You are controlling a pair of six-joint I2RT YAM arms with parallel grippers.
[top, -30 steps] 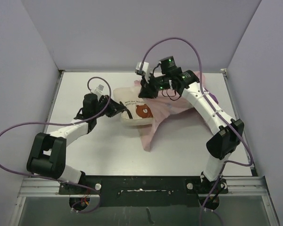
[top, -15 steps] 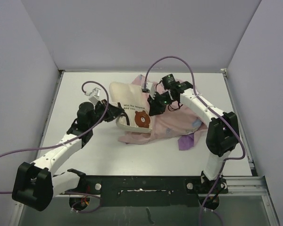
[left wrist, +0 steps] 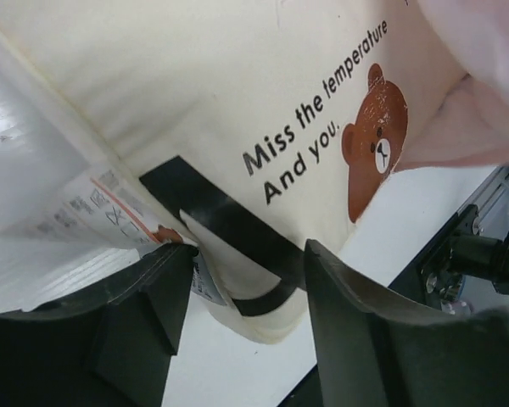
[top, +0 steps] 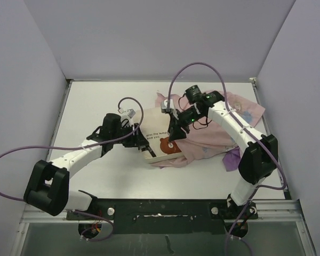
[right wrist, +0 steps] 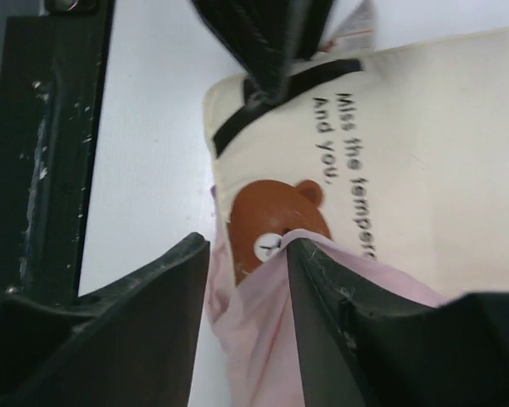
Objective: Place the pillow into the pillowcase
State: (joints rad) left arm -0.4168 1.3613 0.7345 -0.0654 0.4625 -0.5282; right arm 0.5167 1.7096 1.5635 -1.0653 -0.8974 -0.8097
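Note:
The cream pillow (top: 157,136) with the brown bear face (top: 169,145) lies mid-table, its right part under the pink pillowcase (top: 213,130). My left gripper (top: 144,146) is open at the pillow's near-left corner; in the left wrist view the corner (left wrist: 263,297), with its black strip and paper tag (left wrist: 93,203), sits loosely between the jaws (left wrist: 250,254). My right gripper (top: 173,133) is open over the bear. In the right wrist view the pillowcase's pale edge (right wrist: 263,339) drapes against one finger (right wrist: 322,288), partly covering the bear (right wrist: 276,212).
A purple fold of the pillowcase (top: 232,157) trails toward the right arm's elbow. Grey walls close in the table on three sides. A black rail (top: 160,213) runs along the near edge. Purple cables (top: 21,154) loop off both arms.
Both grippers have gone from shut to open. Pillow and pillowcase have shifted right and toward the near edge, and the pillow lies flatter. The left gripper has moved toward the near edge.

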